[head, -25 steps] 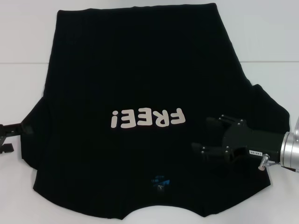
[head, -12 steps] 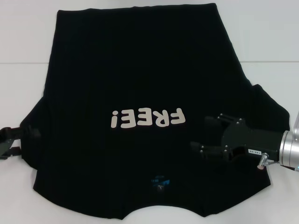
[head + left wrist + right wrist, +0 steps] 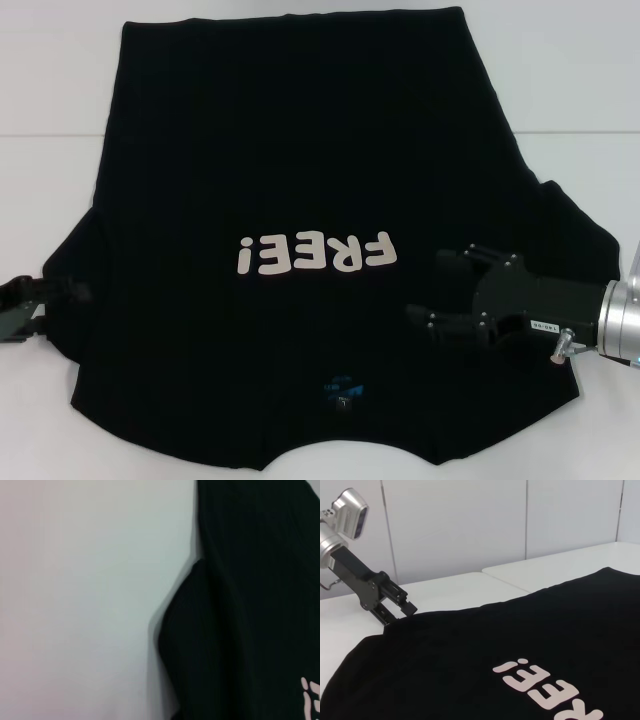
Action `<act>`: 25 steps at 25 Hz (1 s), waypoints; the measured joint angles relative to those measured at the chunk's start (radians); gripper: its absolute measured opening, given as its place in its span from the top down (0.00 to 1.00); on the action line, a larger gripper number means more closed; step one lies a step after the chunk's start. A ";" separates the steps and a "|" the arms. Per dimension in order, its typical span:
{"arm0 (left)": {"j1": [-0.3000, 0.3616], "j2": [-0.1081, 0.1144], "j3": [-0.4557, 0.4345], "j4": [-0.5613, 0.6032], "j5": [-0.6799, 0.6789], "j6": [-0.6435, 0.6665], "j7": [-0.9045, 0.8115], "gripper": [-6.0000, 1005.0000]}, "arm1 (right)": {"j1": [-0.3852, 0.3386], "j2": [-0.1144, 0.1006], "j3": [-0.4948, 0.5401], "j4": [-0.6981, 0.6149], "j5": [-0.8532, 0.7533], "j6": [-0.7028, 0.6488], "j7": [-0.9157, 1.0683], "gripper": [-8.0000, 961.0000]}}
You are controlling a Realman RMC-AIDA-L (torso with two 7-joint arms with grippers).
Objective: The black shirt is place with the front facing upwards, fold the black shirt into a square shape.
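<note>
The black shirt (image 3: 300, 250) lies flat on the table (image 3: 50, 90), unfolded, as the left gripper (image 3: 22, 308) has crept onto its sleeve edge, jaws' state unclear, while the right gripper (image 3: 440, 290) hovers spread.

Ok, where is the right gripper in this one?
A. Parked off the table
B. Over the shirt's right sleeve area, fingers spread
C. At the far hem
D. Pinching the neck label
B: the head view shows the right gripper over the shirt beside the lettering, fingers apart, well clear of the neck label.
</note>
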 joint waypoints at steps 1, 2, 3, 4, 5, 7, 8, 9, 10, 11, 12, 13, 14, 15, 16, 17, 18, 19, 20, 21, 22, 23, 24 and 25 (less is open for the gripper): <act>0.000 0.000 0.004 0.002 0.002 -0.004 0.001 0.13 | 0.000 0.000 0.000 0.000 0.000 -0.002 0.000 0.02; 0.000 0.000 0.007 0.004 0.004 -0.008 0.002 0.13 | 0.000 0.000 0.000 0.000 0.000 -0.002 0.000 0.02; 0.001 0.000 0.008 0.005 0.004 -0.010 0.002 0.13 | 0.000 0.000 0.000 0.000 0.000 -0.003 0.000 0.02; 0.002 -0.001 0.008 0.006 0.005 -0.012 0.003 0.13 | 0.000 0.000 0.000 0.000 0.000 -0.006 0.000 0.02; 0.002 -0.001 0.008 0.007 0.005 -0.013 0.002 0.13 | -0.001 0.000 0.000 0.000 0.000 -0.010 0.000 0.02; 0.004 -0.001 0.006 0.008 0.005 -0.018 -0.001 0.33 | -0.001 0.000 0.002 0.000 0.000 -0.020 0.000 0.02; 0.005 -0.002 0.005 0.008 0.006 -0.021 -0.002 0.35 | -0.002 -0.001 0.004 0.000 0.000 -0.025 0.001 0.02; 0.006 -0.002 0.005 0.008 0.006 -0.023 -0.003 0.38 | -0.003 -0.001 0.006 -0.001 0.000 -0.027 0.001 0.02; 0.006 -0.002 0.005 0.008 0.005 -0.024 -0.003 0.40 | -0.004 -0.001 0.007 -0.002 0.000 -0.028 0.001 0.02; 0.007 -0.002 0.005 0.009 0.006 -0.024 -0.003 0.43 | -0.005 -0.002 0.007 -0.003 0.000 -0.029 0.001 0.02; 0.007 -0.002 0.006 0.009 0.006 -0.024 -0.003 0.45 | -0.006 -0.002 0.008 -0.003 0.000 -0.029 0.001 0.02; 0.007 -0.002 0.007 0.009 0.005 -0.024 -0.003 0.48 | -0.006 -0.002 0.008 -0.003 0.000 -0.030 0.001 0.02; 0.007 -0.002 0.007 0.009 0.006 -0.024 -0.003 0.50 | -0.007 -0.002 0.007 -0.002 0.000 -0.031 0.001 0.02; 0.007 -0.002 0.007 0.009 0.006 -0.023 -0.003 0.53 | -0.007 -0.002 0.007 -0.002 0.000 -0.032 0.001 0.02; 0.007 -0.002 0.008 0.009 0.006 -0.023 -0.002 0.55 | -0.007 -0.002 0.006 -0.002 0.000 -0.033 0.001 0.02; 0.007 -0.002 0.008 0.009 0.006 -0.023 -0.001 0.58 | -0.008 -0.001 0.006 -0.002 0.000 -0.035 0.001 0.02; 0.007 -0.002 0.008 0.008 0.005 -0.022 0.000 0.60 | -0.008 -0.001 0.007 -0.002 0.000 -0.038 0.001 0.02; 0.007 -0.002 0.008 0.007 0.006 -0.023 0.000 0.64 | -0.008 -0.001 0.007 -0.002 0.000 -0.038 0.001 0.02; 0.007 -0.002 0.008 0.007 0.005 -0.023 0.001 0.68 | -0.008 0.000 0.008 -0.002 0.000 -0.041 0.001 0.02; 0.007 -0.002 0.008 0.006 0.005 -0.023 0.001 0.71 | -0.008 0.000 0.008 -0.002 0.000 -0.041 0.001 0.02; 0.007 -0.002 0.008 0.006 0.005 -0.024 0.002 0.75 | -0.009 0.000 0.008 -0.002 0.000 -0.041 0.002 0.02; 0.007 -0.002 0.008 0.006 0.005 -0.024 0.003 0.79 | -0.009 0.000 0.008 -0.002 0.000 -0.041 0.002 0.02; 0.007 -0.002 0.008 0.006 0.005 -0.024 0.003 0.83 | -0.009 0.000 0.009 -0.002 0.000 -0.041 0.002 0.02; 0.007 -0.003 0.008 0.007 0.005 -0.025 0.003 0.86 | -0.009 0.000 0.009 -0.002 0.000 -0.042 0.002 0.02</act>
